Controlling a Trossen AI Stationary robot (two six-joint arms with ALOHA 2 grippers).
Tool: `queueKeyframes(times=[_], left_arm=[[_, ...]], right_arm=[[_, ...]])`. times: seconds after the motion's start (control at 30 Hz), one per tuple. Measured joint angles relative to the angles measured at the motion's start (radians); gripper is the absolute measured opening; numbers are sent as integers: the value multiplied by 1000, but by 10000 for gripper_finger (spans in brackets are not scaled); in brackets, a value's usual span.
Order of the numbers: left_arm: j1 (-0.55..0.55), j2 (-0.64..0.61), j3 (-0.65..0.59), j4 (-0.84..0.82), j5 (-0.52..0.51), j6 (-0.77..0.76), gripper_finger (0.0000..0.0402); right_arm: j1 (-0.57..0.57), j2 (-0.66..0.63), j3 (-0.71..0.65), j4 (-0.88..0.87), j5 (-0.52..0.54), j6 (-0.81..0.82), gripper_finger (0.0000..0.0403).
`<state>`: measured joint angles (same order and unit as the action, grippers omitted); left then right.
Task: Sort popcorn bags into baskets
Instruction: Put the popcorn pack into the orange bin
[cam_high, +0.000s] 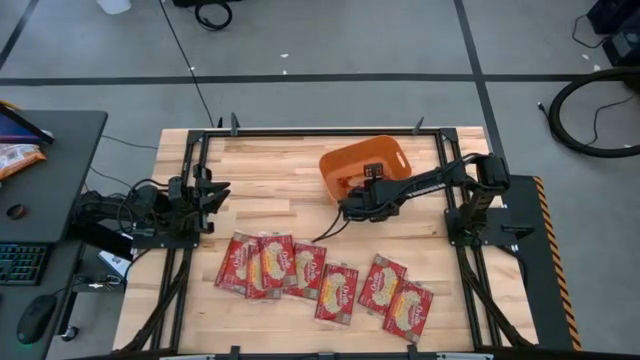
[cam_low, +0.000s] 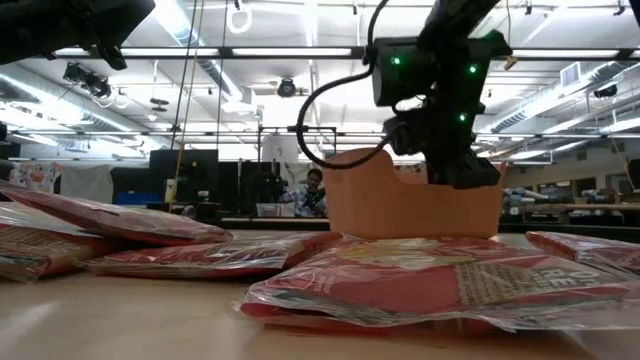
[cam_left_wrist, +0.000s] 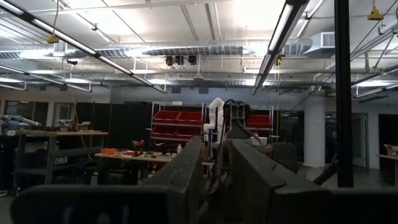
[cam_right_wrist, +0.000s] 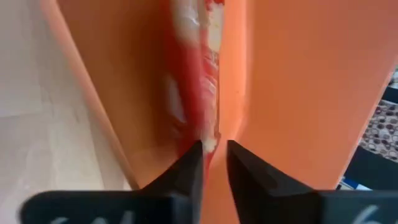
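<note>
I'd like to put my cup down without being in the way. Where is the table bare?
Bare wood lies left of the tub, up to the parked left tool, and right of the packets. The front row of packets is crowded. The right tool works at the tub's near edge, a packet just ahead of it.

1. in the high view the right gripper (cam_high: 352, 207) sits at the near rim of the orange tub (cam_high: 385, 155); its fingertips are too small for us to read there.
2. in the low view that gripper (cam_low: 462, 172) covers part of the tub (cam_low: 380, 205), and we cannot see inside the tub.
3. from the right wrist, a red packet (cam_right_wrist: 189, 81) inside the tub (cam_right_wrist: 298, 87) is blurred and cut off by the picture's edge; we cannot tell whether the fingers touch it.
4. beside the tub, the overlapping packets (cam_high: 262, 265) hide parts of each other, so we cannot count them surely.
5. the nearest packet (cam_low: 420, 285) in the low view is blurred, its print unreadable.
</note>
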<state>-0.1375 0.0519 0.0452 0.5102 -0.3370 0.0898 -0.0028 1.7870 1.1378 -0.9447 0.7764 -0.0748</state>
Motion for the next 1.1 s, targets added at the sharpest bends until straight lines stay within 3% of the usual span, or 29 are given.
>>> queueKeyframes(times=[0.17, 0.3, 0.4, 0.47, 0.6, 0.97, 1.1], left_arm=[[0, 0, 0, 0, 0, 0, 87], [0, 0, 0, 0, 0, 0, 87], [0, 0, 0, 0, 0, 0, 87], [0, 0, 0, 0, 0, 0, 87], [0, 0, 0, 0, 0, -1, 87], [0, 0, 0, 0, 0, -1, 87], [0, 0, 0, 0, -3, 0, 87]], right_arm=[[41, 0, 87, -70, 74, 14, 136], [96, 0, 160, -95, 222, 5, 150], [134, 0, 199, -25, 309, -92, 151], [156, 0, 210, 78, 314, -183, 151], [200, 0, 211, 294, 174, -366, 151], [253, 18, 171, 674, -395, -672, 151], [257, 54, 115, 804, -442, -675, 152]])
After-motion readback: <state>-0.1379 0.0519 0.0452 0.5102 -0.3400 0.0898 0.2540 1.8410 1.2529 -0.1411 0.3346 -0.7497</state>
